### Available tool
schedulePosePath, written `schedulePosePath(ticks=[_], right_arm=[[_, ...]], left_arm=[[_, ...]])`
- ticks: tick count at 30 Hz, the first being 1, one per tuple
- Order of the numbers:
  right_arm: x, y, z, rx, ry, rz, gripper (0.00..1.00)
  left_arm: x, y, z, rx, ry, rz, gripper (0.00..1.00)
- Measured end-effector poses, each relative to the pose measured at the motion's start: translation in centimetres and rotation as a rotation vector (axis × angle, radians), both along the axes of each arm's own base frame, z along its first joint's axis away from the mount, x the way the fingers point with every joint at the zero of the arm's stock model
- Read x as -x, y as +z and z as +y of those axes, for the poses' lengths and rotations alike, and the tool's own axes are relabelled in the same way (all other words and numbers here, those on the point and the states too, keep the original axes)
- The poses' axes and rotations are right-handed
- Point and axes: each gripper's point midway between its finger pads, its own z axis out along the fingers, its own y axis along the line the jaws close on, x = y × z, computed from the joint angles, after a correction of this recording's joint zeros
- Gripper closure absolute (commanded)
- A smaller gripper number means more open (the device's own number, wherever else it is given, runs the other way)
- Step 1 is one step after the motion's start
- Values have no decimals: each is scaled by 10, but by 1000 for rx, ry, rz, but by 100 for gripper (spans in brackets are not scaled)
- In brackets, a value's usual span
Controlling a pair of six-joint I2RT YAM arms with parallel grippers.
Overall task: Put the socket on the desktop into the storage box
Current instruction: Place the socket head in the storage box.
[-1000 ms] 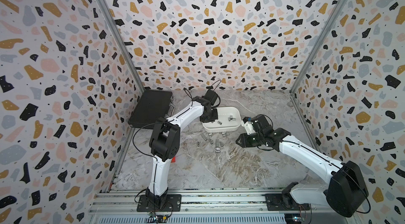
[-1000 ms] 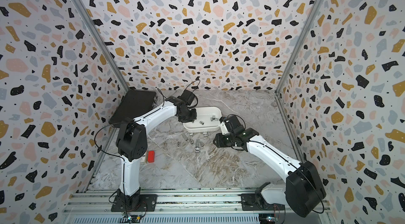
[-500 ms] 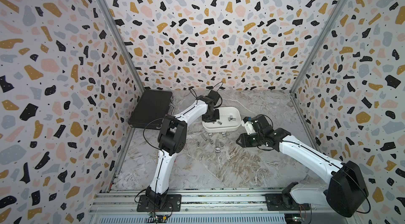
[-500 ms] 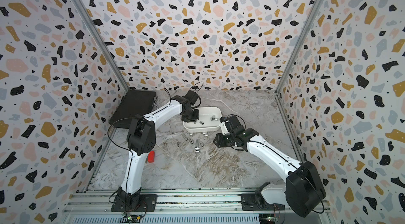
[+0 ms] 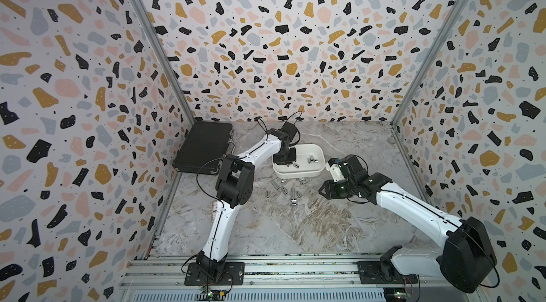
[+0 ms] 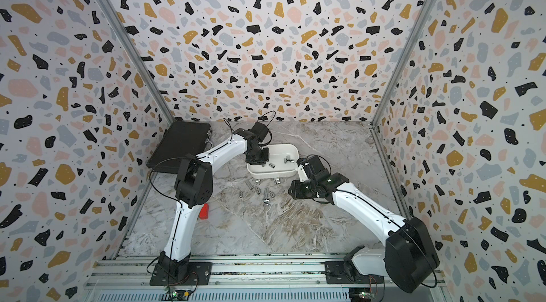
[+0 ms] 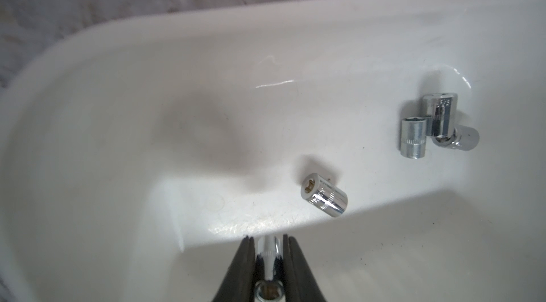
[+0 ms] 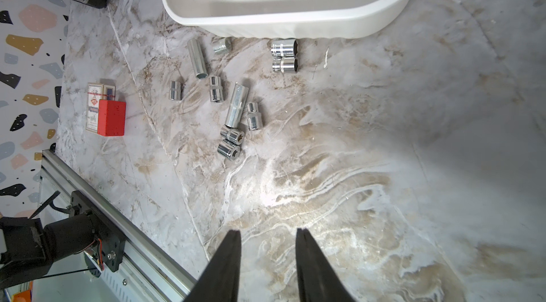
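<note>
The short chrome steel socket [image 7: 267,262] hangs between the left gripper's [image 7: 267,238] black fingers [image 7: 242,274]. They stand narrow on either side and look to be pinching it, though from so close I can't swear to the contact. It is over the plain white shallow storage box [image 7: 88,108], just inside one wall. On the box floor lie a lone loose socket [image 7: 324,198] and, further along, three clustered sockets [image 7: 437,126] touching each other. In both top views the left wrist covers that end of the box. Beside the box, a scatter of chrome sockets [image 8: 236,105] lies on the grey marble-patterned desk [image 8: 384,167]. The right gripper [image 8: 268,231] hovers over the desk near them, fingers apart, nothing between. A flat black latched case [image 5: 204,147] sits by the wall on the left arm's side.
</note>
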Motion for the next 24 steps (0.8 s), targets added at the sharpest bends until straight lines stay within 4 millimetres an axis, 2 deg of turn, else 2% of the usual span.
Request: schedulePosePath(ticks=[7,12,19,24], right_arm=[[1,-3,-1,1,-8,11,60],[1,-3,-1,1,-14,14,54],[1,-3,-2,1,-17,14,51],[2,-4,-4,13,-19,14,46]], left_arm=[[0,0,0,-3,-3,-1,64],[-1,4,1,-7,-7,-11,60],[9,31,9,4,-15,-54,50],[20,51,14,26,-21,-95,47]])
